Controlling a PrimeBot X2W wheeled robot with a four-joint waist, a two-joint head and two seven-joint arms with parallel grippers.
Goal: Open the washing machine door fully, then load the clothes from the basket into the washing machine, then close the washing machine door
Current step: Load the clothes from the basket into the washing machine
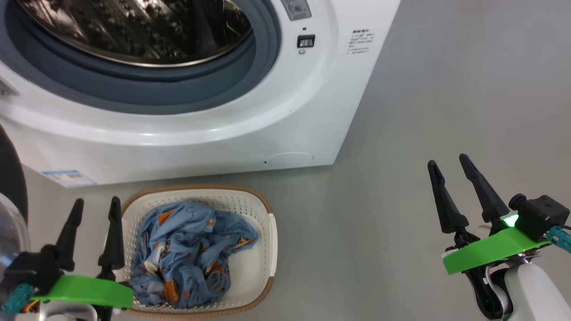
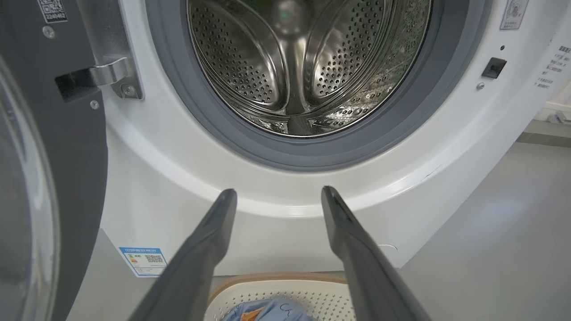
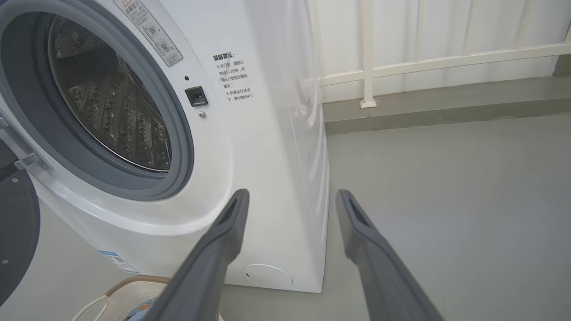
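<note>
Crumpled blue cartoon-print clothes point(image 1: 192, 254) in basket point(image 1: 250, 200)

The right claw point(image 3: 291, 194) has its two dark fingers spread apart, gripping nothing, and points at the front right corner of the white washing machine point(image 3: 267, 147). The machine's mouth stands uncovered, with a grey seal point(image 3: 180, 147) ringing the steel drum point(image 3: 111, 111). The dark door point(image 3: 15, 223) hangs swung out at the left edge. A round flap point(image 3: 267, 275) sits low on the front. The basket point(image 3: 134, 280) rim shows at the bottom, on the grey floor point(image 3: 446, 200).
</note>
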